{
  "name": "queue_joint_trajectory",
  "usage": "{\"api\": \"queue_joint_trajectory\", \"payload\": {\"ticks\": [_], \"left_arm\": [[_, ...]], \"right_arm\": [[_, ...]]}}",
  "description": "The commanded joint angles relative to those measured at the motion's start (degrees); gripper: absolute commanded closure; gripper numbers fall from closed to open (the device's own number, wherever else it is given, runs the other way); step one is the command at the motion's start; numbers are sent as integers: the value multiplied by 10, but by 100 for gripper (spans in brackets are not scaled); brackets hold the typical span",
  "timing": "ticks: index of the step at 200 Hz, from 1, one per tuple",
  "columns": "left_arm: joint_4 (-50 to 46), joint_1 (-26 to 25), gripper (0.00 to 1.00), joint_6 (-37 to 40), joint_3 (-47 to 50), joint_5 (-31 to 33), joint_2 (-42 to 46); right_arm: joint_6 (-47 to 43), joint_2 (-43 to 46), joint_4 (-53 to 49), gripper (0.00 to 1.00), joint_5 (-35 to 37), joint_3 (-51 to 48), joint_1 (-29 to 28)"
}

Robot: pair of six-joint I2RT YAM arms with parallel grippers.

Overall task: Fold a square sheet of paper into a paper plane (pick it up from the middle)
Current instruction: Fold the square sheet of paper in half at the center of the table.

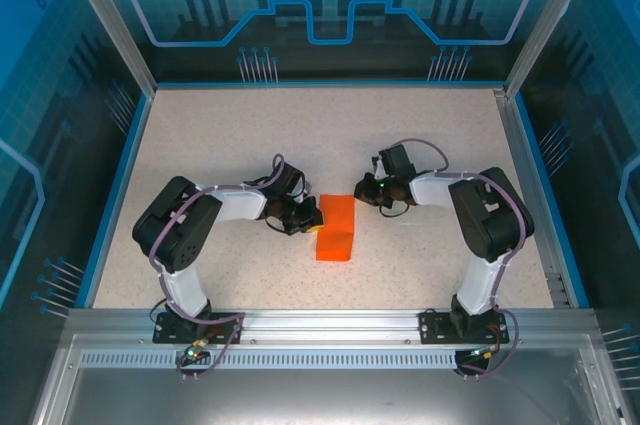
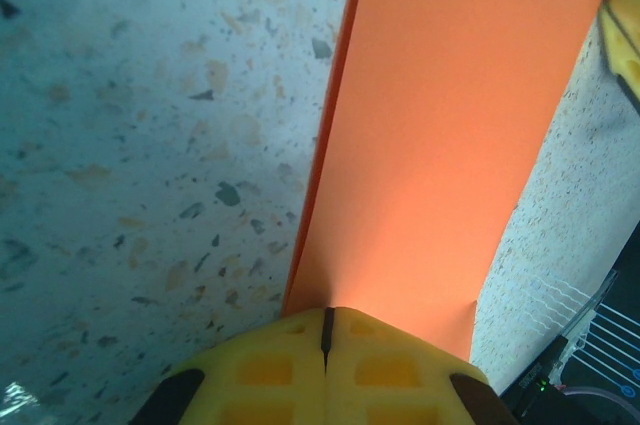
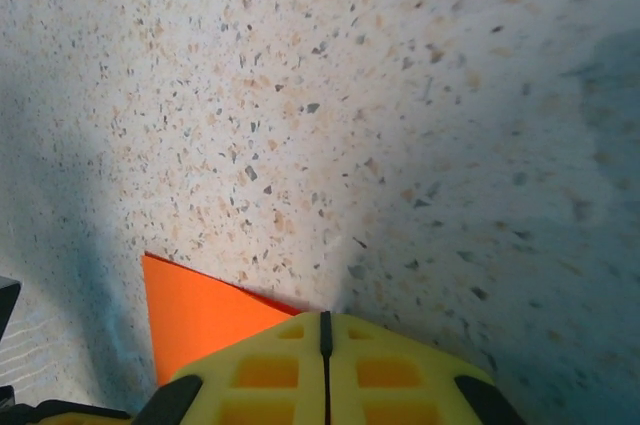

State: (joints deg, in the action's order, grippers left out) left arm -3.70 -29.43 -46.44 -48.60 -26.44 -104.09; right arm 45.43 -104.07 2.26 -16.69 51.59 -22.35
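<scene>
The square sheet of paper (image 1: 335,228) is bright orange and lies on the speckled table (image 1: 220,145), folded into a narrow double-layered rectangle between the two arms. In the left wrist view the sheet of paper (image 2: 440,145) stretches away from my left gripper (image 2: 326,317), whose yellow jaws are shut with their tips at its long left edge. My left gripper (image 1: 312,220) sits at the sheet's left side. My right gripper (image 1: 360,188) is shut at the sheet's far right corner. In the right wrist view that gripper (image 3: 325,320) is beside the orange corner (image 3: 200,320). A paper plane is out of view.
Blue rails border the table on the left, far and right sides, with an aluminium frame (image 1: 320,330) along the near edge. Printed blue and black walls enclose the cell. A yellow fingertip (image 2: 625,25) of the right gripper shows at the left wrist view's upper right.
</scene>
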Motion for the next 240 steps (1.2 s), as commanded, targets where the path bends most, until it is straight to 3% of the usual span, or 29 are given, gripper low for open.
{"api": "queue_joint_trajectory", "payload": {"ticks": [1, 31, 80, 142, 240], "left_arm": [[-134, -4, 100, 4, 54, 115, -67], [-131, -5, 100, 4, 53, 117, -69], [-125, -4, 100, 4, 55, 119, -72], [-122, -4, 100, 2, 56, 121, -73], [-119, -4, 100, -3, 61, 127, -75]], "right_arm": [[-7, 83, -40, 93, 17, -16, -27], [17, 133, -48, 93, -4, -74, -80], [59, 132, -15, 93, -23, -124, -137], [50, 96, -22, 94, -43, -134, -154], [15, 142, -82, 94, -52, -226, -161]]}}
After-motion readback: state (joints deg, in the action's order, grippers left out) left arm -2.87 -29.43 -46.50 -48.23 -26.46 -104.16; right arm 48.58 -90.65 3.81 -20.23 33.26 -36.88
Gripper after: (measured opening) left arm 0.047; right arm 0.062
